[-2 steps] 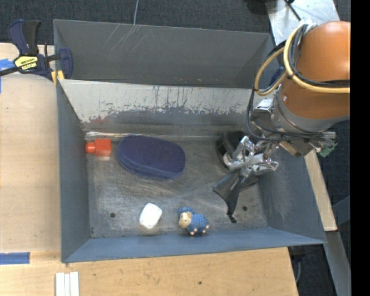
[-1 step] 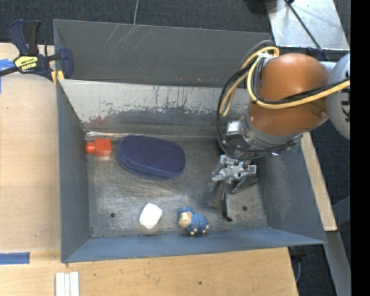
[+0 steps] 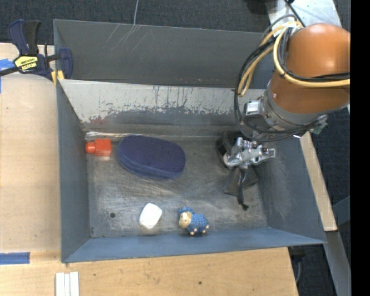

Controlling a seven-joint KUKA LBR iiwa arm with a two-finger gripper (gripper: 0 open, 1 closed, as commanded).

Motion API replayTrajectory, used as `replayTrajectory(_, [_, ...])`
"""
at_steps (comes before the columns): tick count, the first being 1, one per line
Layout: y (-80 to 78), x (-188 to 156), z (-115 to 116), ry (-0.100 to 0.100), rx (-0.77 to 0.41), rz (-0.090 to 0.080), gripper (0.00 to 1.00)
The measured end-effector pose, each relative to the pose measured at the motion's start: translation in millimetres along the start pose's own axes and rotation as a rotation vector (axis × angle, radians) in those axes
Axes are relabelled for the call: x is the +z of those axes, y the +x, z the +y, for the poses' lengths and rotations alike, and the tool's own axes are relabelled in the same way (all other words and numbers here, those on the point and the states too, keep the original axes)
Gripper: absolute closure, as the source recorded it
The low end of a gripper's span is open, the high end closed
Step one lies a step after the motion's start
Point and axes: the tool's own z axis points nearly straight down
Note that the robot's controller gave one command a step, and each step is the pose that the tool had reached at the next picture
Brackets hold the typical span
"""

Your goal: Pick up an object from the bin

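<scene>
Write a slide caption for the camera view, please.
Gripper over the bin's right floor; blue case, orange piece, white lump and blue toy lie apart.

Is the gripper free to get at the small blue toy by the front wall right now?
Probably yes: only bare bin floor lies between the gripper and the blue toy, though the front wall beside it may crowd things.
</scene>
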Motion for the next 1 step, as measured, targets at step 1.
replayTrajectory(1, [-1.3,75.6,-5.1,-0.015,-0.119,0.002,1.00])
